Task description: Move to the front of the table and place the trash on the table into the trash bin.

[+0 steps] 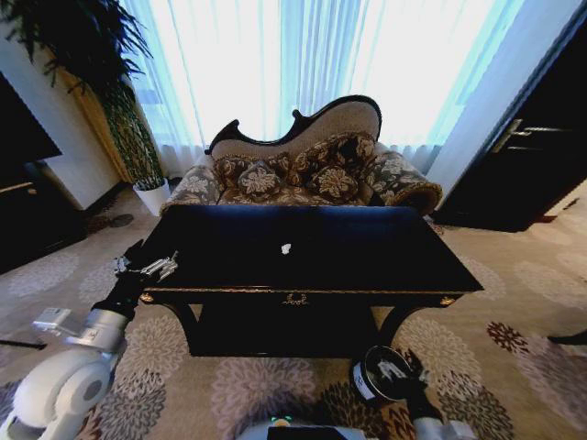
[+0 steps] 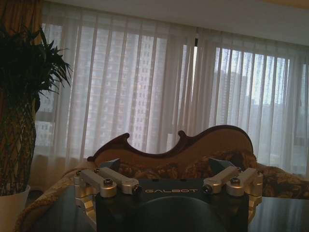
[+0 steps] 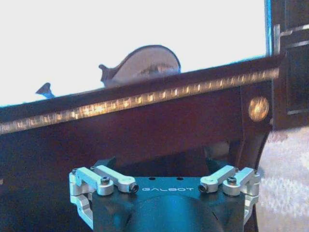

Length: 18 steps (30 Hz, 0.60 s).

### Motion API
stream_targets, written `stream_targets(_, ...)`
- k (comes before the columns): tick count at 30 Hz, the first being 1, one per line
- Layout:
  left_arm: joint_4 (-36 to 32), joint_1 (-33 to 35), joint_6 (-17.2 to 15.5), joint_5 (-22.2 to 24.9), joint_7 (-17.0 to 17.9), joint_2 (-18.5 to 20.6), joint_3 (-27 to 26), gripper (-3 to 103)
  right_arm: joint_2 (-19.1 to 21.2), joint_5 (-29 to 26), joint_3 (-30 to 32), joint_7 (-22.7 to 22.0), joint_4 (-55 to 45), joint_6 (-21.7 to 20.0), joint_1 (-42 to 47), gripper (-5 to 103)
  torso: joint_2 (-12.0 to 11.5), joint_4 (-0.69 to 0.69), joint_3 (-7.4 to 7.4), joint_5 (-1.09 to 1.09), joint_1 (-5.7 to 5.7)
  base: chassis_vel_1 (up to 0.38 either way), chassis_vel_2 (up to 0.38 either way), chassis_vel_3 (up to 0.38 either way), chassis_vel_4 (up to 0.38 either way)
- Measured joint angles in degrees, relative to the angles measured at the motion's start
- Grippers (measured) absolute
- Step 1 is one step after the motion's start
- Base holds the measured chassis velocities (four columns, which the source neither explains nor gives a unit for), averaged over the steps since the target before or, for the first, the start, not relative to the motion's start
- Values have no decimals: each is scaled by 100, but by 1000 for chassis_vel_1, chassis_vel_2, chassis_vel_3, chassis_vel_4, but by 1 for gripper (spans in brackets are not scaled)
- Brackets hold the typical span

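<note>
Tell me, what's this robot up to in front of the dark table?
The robot stands facing the table, where one small white bit of trash lies near the middle of the top. Its left gripper is raised at the table's left front corner, fingers open and holding nothing. The right gripper hangs low by the table's right front leg, also open, right beside the bin on the carpet. Nothing is being held yet.

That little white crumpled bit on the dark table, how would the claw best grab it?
Probably from straight above, pinching across the middle of the white wad. It lies low and alone on the flat table top, with nothing beside it to block the fingers.
</note>
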State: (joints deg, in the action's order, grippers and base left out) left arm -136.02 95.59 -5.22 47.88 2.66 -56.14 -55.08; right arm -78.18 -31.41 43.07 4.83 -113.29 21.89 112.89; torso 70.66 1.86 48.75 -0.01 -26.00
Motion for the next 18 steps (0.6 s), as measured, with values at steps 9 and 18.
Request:
stream_targets(9, 0, 0, 0, 0, 0, 0, 0, 100, -75, -100, 408, 13, -1077, 25, 292, 100, 0, 0, 0, 0, 0, 0, 0, 0, 0)
stream_targets(18, 0, 0, 0, 0, 0, 0, 0, 100, 90, -396, 730, -80, -1756, -360, 291, 100, 0, 0, 0, 0, 0, 0, 0, 0, 0)
